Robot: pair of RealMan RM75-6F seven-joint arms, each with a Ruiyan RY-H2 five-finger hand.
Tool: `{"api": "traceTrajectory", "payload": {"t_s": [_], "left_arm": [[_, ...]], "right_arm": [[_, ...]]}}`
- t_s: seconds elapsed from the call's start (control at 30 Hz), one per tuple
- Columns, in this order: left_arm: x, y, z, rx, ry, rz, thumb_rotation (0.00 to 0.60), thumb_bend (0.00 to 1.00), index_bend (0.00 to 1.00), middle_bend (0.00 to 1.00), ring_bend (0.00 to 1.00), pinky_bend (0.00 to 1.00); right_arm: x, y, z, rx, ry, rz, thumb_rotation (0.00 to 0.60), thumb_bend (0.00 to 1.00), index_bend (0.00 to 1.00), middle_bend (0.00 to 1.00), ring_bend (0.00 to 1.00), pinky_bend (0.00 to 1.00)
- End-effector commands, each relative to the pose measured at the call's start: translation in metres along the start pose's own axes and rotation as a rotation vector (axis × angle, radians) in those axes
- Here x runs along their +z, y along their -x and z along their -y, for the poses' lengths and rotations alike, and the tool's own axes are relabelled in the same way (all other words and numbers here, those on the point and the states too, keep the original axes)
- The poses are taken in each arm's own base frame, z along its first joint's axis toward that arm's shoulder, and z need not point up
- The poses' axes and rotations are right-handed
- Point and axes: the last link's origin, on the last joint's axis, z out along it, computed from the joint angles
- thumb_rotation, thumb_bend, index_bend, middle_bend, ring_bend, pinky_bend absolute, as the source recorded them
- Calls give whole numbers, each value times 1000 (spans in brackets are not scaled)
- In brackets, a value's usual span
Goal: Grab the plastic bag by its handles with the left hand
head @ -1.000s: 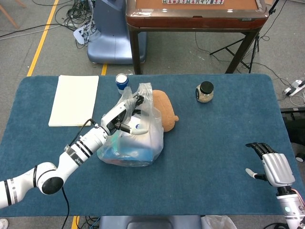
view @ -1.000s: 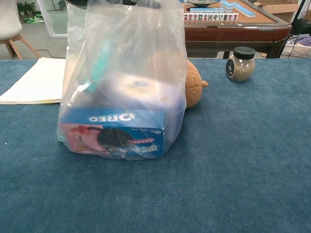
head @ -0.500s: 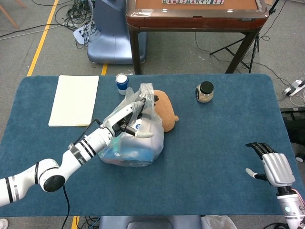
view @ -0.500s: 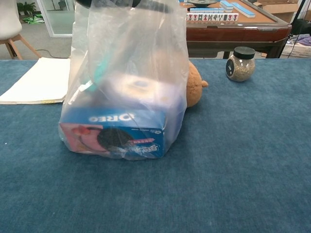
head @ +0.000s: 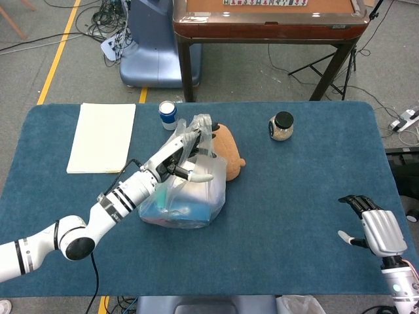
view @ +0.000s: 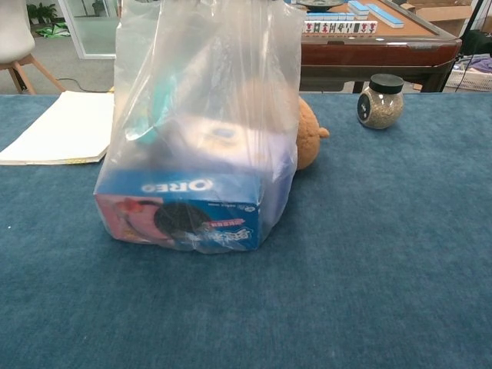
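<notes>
Two views here, so starting with the head one. The clear, crinkly plastic bag (head: 186,190) sits near the middle of the blue-carpeted table (head: 301,196), with a brown plush toy (head: 226,154) just behind it. The white left hand (head: 180,160) is up at the top of the bag, fingers spread open among the gathered plastic where the handles (head: 200,124) bunch together, so it's not clamped on the handles. The right hand (head: 373,229) hangs at the table's near right corner with fingers apart, holding nothing. Also on the table: a cream paper pad (head: 101,137), a small blue-and-white tub (head: 168,114) and a glass jar with a black lid (head: 281,126).

Chest view: the bag fills the left half of the frame, resting on the table with its sides pulled up tall. A blue Oreo box (view: 181,211) lies at the bottom with other stuff behind it. The hand is out of frame here.

Handling-wise, the film is thin, floppy and slippery, and the load looks bottom-heavy, so I'd guess it swings. Take both handle loops together at the top, or it tips.
</notes>
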Motion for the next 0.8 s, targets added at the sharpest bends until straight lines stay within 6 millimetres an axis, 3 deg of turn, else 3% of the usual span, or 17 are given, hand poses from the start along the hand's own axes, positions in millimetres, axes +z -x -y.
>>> {"api": "traceTrajectory", "payload": {"t_s": [0.03,0.3,0.8], "left_arm": [[0,-1,2,-3,1,-17,600,0,24,2,36,230],[1,-3,1,-28,2,-37,600,0,22,2,36,230],[-8,-6,-23,-107,-16,-27,600,0,56,44,75,270]], "right_arm": [[-1,0,0,0,-1,0,600,0,299,283,231,525],[0,1,0,0,2,6,600,0,299,283,231,525],[0,2,1,-4,-5,5,600,0,299,284,231,525]]}}
